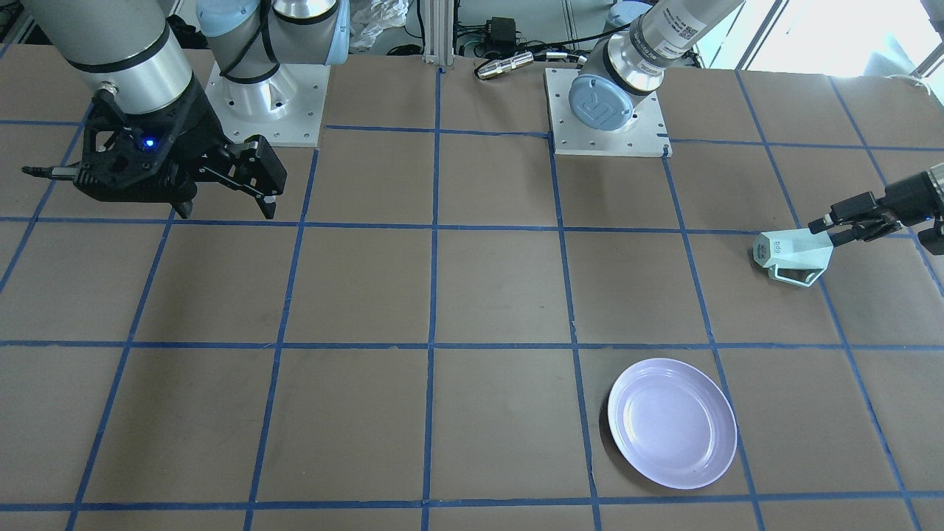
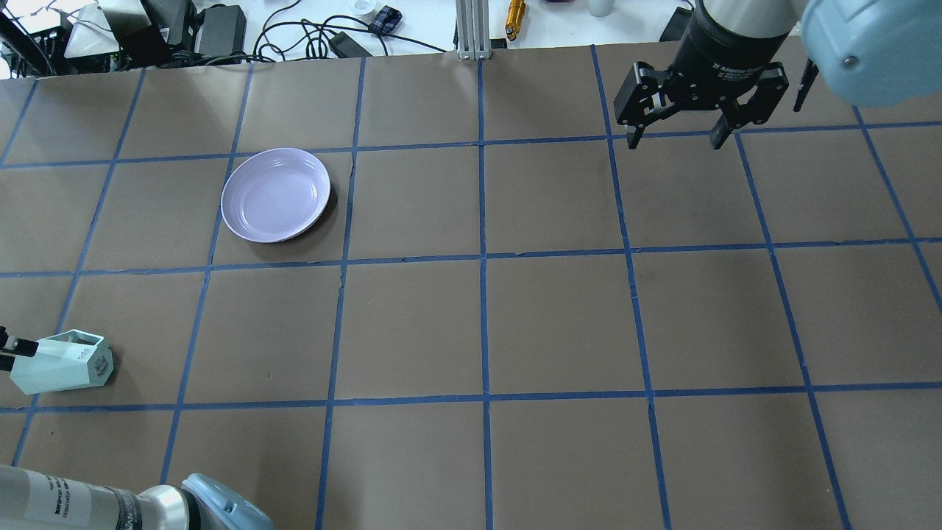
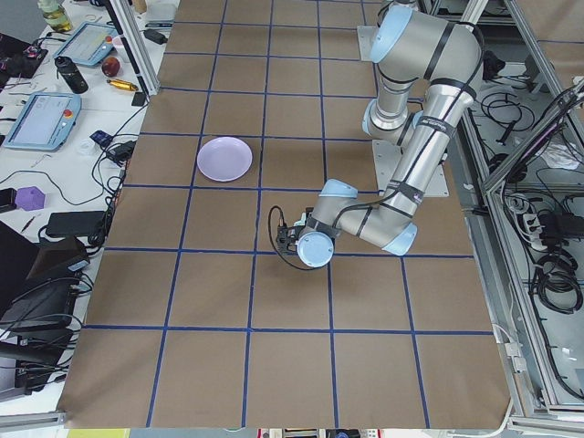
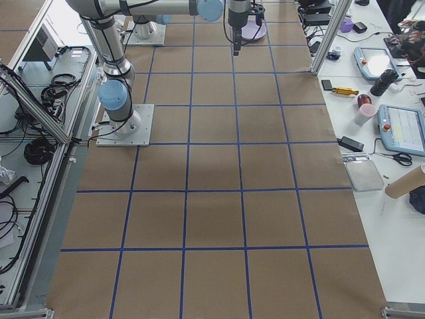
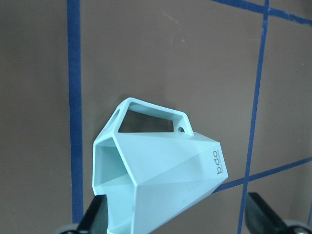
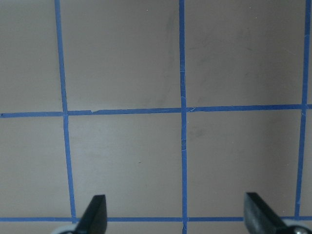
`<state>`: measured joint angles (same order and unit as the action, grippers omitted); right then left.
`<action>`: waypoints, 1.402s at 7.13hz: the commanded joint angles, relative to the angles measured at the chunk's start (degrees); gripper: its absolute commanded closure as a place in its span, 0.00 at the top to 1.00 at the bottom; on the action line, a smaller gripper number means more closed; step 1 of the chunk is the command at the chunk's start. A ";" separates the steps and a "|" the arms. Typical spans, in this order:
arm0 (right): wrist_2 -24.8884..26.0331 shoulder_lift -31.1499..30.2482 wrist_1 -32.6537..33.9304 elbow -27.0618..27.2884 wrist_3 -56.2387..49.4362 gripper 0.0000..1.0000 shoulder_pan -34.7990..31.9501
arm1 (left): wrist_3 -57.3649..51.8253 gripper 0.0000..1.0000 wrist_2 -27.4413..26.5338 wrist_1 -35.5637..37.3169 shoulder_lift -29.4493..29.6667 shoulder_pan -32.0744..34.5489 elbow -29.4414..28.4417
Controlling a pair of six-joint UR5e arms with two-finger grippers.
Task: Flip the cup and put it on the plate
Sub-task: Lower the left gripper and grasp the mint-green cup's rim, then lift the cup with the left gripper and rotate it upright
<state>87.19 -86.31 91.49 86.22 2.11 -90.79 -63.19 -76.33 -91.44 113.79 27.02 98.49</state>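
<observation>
The pale mint-green cup lies on its side on the table, handle against the surface and open rim turned toward my left gripper. The overhead view shows the cup at the picture's left edge. In the left wrist view the cup lies between the wide-apart fingers, its rim close to the left finger. The left gripper is open, not closed on the cup. The lavender plate sits bare about two grid squares away, also seen overhead. My right gripper is open and empty, hovering far off.
The table is brown paper with a blue tape grid. Both arm base plates stand at the robot's edge. Cables and small tools lie beyond the far table edge. The right wrist view shows only bare grid between its fingers.
</observation>
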 commanded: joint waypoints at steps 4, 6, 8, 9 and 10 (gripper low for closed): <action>0.00 0.00 0.00 0.00 0.00 1.00 0.00 | -4.92 0.32 1.88 -14.08 2.13 -0.74 -2.51; 0.00 0.00 0.00 0.00 0.00 1.00 0.00 | -6.77 0.00 3.91 -17.27 1.78 -0.48 -3.13; 0.00 0.00 0.00 0.00 0.00 1.00 0.00 | -6.77 0.00 4.35 -17.37 0.38 0.31 -3.22; 0.00 0.00 0.00 0.00 0.00 1.00 0.00 | -6.69 0.00 5.92 -17.54 -0.93 1.27 -3.57; 0.00 0.00 0.00 0.00 0.00 1.00 0.00 | -5.82 0.00 5.93 -17.63 -3.12 4.67 -5.22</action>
<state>87.19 -86.31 91.49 86.22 2.11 -90.79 -69.69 -70.95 -108.93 112.82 28.74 94.65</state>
